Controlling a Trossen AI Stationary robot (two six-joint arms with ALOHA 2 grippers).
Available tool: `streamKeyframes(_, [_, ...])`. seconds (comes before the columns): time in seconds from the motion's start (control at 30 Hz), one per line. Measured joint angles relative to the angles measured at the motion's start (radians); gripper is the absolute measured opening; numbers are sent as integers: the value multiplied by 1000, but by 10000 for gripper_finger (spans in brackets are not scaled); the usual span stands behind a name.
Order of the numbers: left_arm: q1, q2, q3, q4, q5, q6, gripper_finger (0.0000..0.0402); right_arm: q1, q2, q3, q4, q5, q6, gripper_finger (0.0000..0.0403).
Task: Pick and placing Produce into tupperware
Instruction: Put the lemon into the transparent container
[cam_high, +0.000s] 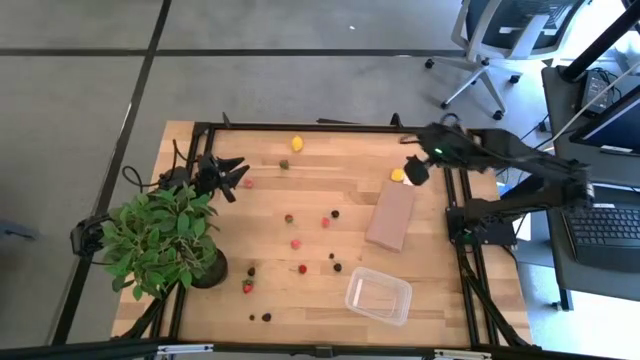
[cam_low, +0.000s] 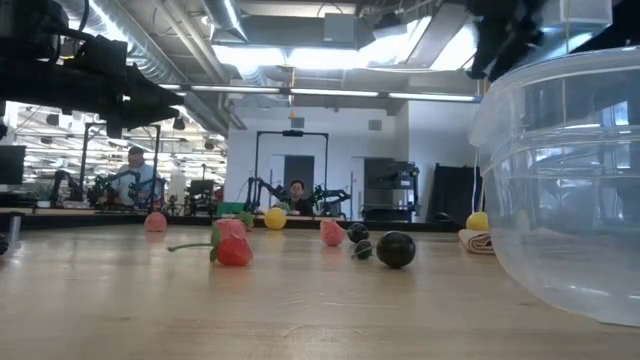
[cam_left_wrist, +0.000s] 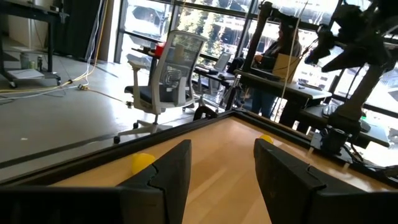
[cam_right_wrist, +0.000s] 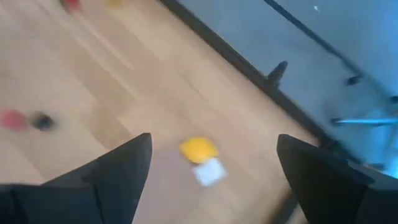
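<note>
Lying at about one o'clock on the worktop (cam_high: 300, 215), a yellow lemon piece (cam_high: 397, 175) sits just beside the brown block (cam_high: 391, 216). Right hand (cam_high: 414, 168) hovers over it, fingers (cam_right_wrist: 118, 171) spread wide, holding nothing. Red and dark produce (cam_high: 300, 243) is scattered mid-worktop; the clear tupperware (cam_high: 378, 296) rests at five o'clock. Left hand (cam_high: 228, 176) waits spread at ten o'clock above the potted plant (cam_high: 160, 238). No writing is readable.
</note>
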Motion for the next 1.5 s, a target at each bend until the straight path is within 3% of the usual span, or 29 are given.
streamKeyframes(0.17, [0,0,0,0,0,-5,165,-71,170,102,-18,0,-210,346])
streamKeyframes(0.37, [0,0,0,-1,25,-47,165,-124,279,97,-31,2,-421,346])
streamKeyframes(0.5, [0,0,0,-2,56,-57,165,-135,293,47,-6,2,-542,346])
streamKeyframes(0.67, [0,0,0,-2,61,-59,165,-135,294,-49,82,-1,-582,346])
streamKeyframes(0.83, [0,0,0,-3,61,-59,165,-150,293,-182,190,-6,-753,346])
streamKeyframes(0.97, [0,0,0,-4,61,-59,165,-177,292,-294,309,-94,-842,346])
streamKeyframes(1.27, [0,0,0,-5,61,-58,165,-233,292,-468,585,-104,-928,346])
streamKeyframes(1.5, [0,0,0,-5,61,-58,165,-286,293,-529,630,-182,-951,346])
